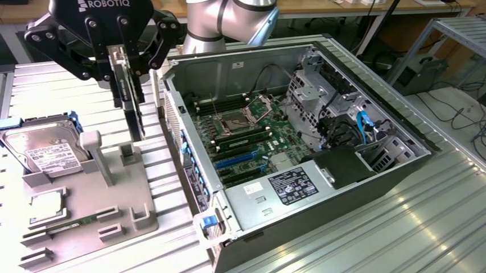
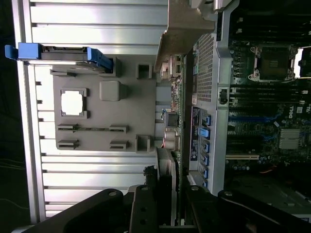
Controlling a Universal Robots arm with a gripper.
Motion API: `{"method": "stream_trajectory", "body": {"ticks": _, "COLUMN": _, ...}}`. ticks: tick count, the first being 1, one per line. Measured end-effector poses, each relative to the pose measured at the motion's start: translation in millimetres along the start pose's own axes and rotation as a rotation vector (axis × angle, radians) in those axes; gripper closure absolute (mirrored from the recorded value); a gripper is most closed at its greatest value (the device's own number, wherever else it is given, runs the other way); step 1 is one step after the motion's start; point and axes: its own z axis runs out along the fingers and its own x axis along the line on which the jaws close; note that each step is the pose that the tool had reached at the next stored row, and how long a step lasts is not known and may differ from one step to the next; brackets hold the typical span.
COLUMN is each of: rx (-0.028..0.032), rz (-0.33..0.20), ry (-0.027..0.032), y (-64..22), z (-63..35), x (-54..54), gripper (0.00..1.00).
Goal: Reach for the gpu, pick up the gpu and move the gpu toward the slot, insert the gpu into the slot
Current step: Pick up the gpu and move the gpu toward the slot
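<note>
Ribbed silver table [image 1: 395,227] is lying nearest, carrying a gray tray [image 1: 83,210] and an open computer case [image 1: 258,239]. In the upper left, the gripper [image 1: 127,94] is squeezing the gpu [image 1: 135,122], which is hanging upright over the tray. The blue slot [image 1: 231,161] is sitting mid-frame. Cables [image 1: 463,114] are trailing on the floor at the right edge.

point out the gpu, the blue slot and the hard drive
gpu [image 1: 136,125], exterior view, dark lower part of the card
slot [image 1: 234,160], exterior view, middle of the blue strip
hard drive [image 1: 49,152], exterior view, its silver label
</note>
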Motion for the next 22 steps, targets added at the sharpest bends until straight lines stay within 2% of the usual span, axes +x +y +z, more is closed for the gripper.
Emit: {"method": "stream_trajectory", "body": {"ticks": 22, "rx": 0.0000, "rz": 0.000, "ry": 0.0000, "y": -0.3, "z": 0.5, "x": -22.2, "gripper": 0.72}}
